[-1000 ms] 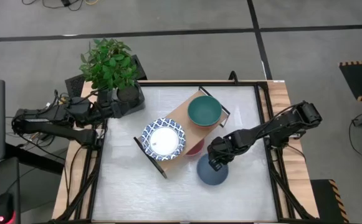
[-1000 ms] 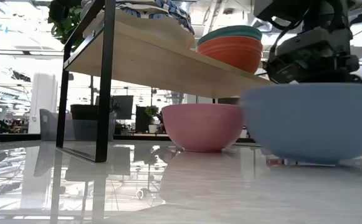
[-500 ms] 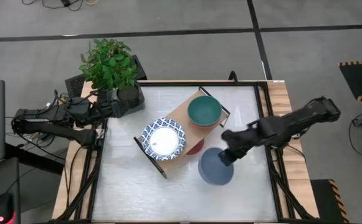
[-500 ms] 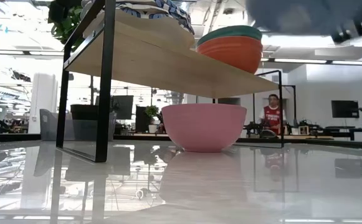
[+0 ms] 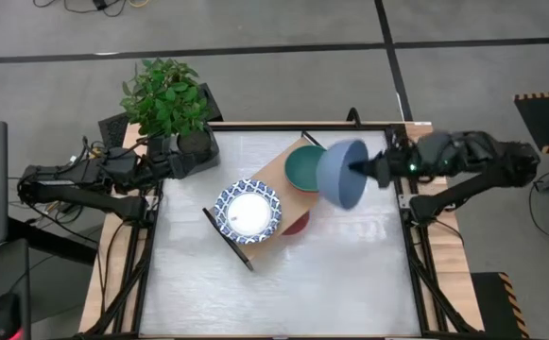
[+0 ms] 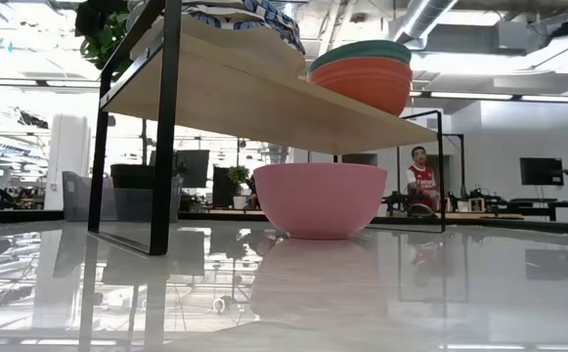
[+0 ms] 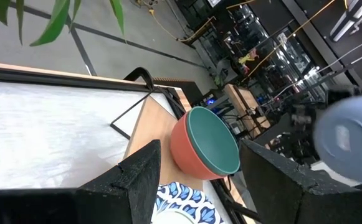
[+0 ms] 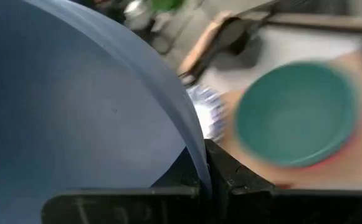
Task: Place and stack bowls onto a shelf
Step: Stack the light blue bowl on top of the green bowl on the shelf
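Note:
A blue bowl hangs tipped on its side high over the table, beside the shelf's far right end, with my right gripper shut on it. The shelf is a light-wood board on a black frame. It carries a green bowl nested in a red one and a white bowl with a blue-patterned rim. A pink bowl stands on the table under the board. My left gripper waits open near the table's far left corner, by the plant pot. My right gripper pinches the blue bowl's wall at the rim, one finger on each side of it. The fingers come nearly level from the table's right side. The bowl is lifted clear, on its side, with its foot facing the table's left.
A potted plant stands at the far left corner next to my left arm. The white tabletop lies bare on the near side of the shelf. A person sits in the room behind the table.
My right gripper has risen from the table with the blue bowl and gone toward the far right, tipping from pointing down to nearly level. The bowl, upright on the table a second ago, is lifted clear and turned onto its side, out of the low view.

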Tool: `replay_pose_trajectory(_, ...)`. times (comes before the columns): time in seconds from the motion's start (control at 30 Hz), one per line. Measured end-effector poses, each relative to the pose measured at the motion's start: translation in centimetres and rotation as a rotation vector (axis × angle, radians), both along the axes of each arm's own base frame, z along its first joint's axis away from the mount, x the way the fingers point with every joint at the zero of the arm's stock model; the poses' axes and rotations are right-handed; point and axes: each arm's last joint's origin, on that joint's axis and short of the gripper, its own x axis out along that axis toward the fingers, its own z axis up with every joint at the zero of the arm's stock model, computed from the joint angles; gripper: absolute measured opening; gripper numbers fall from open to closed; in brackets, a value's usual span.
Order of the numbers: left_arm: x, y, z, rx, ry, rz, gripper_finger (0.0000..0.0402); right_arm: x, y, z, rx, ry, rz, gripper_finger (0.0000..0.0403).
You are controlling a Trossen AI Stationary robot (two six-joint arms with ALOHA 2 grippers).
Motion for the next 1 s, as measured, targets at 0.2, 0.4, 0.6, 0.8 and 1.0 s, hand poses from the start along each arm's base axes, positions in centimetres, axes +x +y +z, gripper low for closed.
replay_pose_trajectory(0.2, 0.0, 0.0, 0.0, -0.001, 0.002, 0.0, 0.0201, 0.8, -3.0, -0.3, -0.087, 0.16, -0.087, 0.0023)
replay_pose_trajectory(0.4, 0.0, 0.0, -0.1, -0.007, 0.008, 0.001, 0.0201, 2.4, -5.1, -1.3, -0.076, 0.244, -0.006, 0.0023)
replay_pose_trajectory(0.6, 0.0, 0.0, -0.3, -0.023, 0.016, 0.004, 0.0201, 4.1, -7.4, -2.4, -0.089, 0.313, -0.005, 0.0023)
replay_pose_trajectory(0.8, -0.1, 0.0, -0.4, -0.023, 0.025, 0.004, 0.0201, 6.0, -9.1, -3.8, -0.061, 0.376, 0.035, 0.0028)
replay_pose_trajectory(1.0, -0.1, 0.0, -0.4, -0.023, 0.029, 0.004, 0.0201, 7.8, -10.1, -5.3, -0.048, 0.434, 0.077, 0.0027)
